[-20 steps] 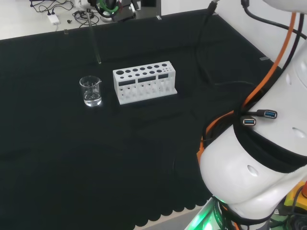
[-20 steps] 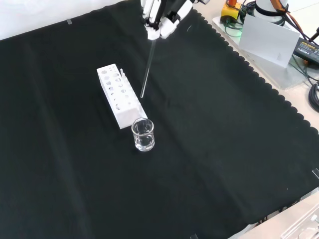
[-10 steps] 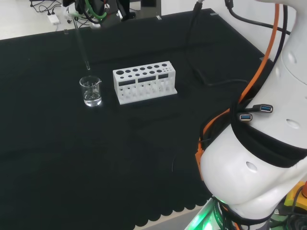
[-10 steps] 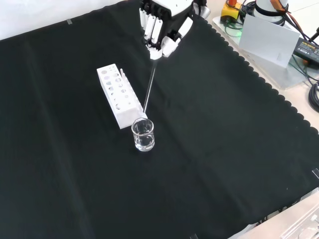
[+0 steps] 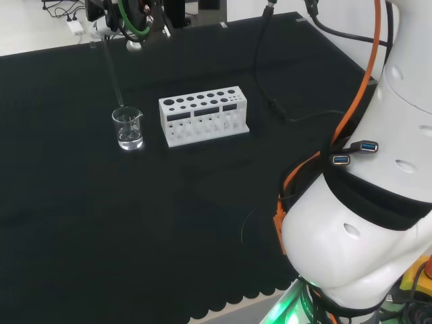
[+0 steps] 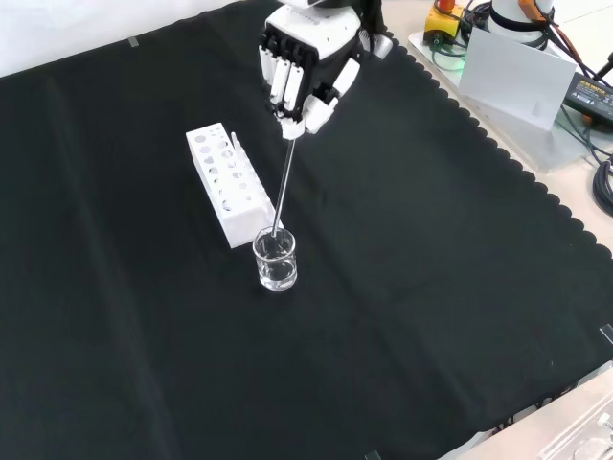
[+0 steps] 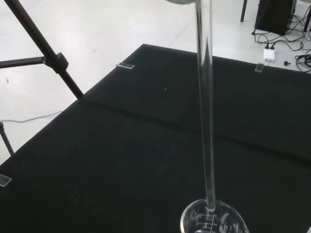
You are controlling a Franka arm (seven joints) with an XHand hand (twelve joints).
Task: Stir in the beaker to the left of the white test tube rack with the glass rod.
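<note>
Hand at top, fingers curled round glass rod. Rod slanting down, tip at rim of beaker. Beaker just beside near end of white test tube rack on black-clothed surface.

Clear glass rod, near upright, tip at small clear beaker's mouth.

Black cloth with a scalloped edge covers the worktop below my hand; beyond it lie pale floor, a tripod leg and cables.
</note>
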